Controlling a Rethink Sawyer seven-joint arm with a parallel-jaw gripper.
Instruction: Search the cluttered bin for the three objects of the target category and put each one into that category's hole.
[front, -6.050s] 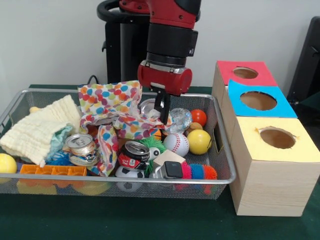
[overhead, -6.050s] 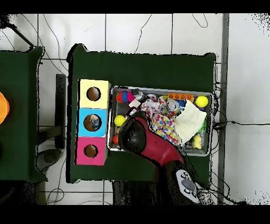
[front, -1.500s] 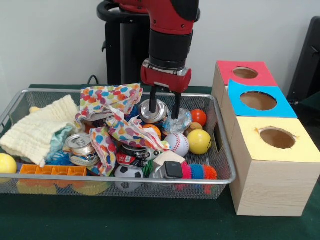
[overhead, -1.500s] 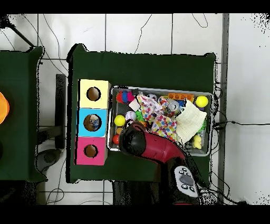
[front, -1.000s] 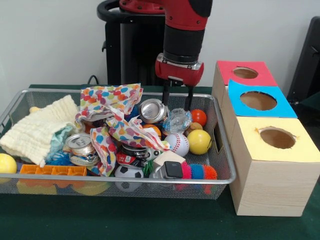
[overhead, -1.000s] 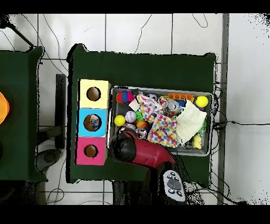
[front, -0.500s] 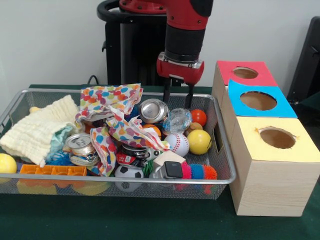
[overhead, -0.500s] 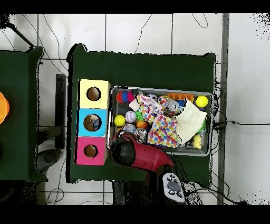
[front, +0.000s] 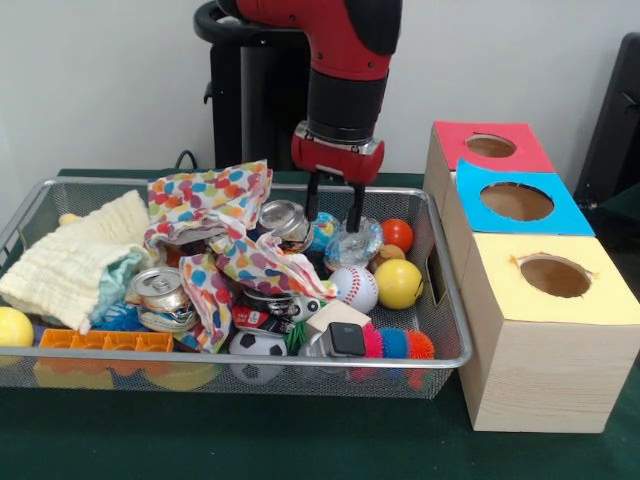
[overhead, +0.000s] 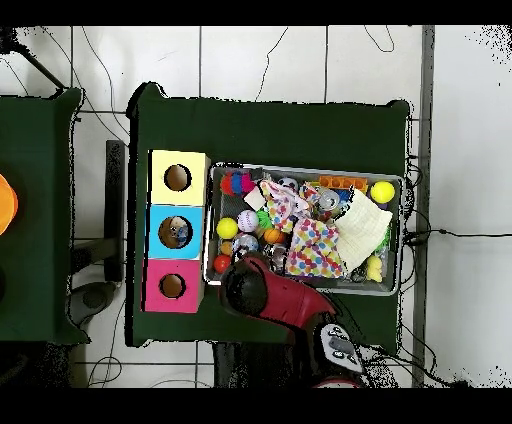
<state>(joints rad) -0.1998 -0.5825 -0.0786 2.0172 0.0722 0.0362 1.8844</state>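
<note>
While it hangs over the bin (front: 450, 330), the end effector (front: 333, 205) gapes — empty (fingers spread)

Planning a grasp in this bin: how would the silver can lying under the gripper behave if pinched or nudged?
The silver can lies tilted beside the polka-dot cloth, so it would probably roll or slide. It looks empty and dented, so likely light and crushable. The gripper's open fingers could slip on its smooth curve.

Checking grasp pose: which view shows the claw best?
Front view: the claw hangs open over the wire bin, fingers beside the crumpled clear ball. Overhead, the red arm hides the claw entirely.
</note>
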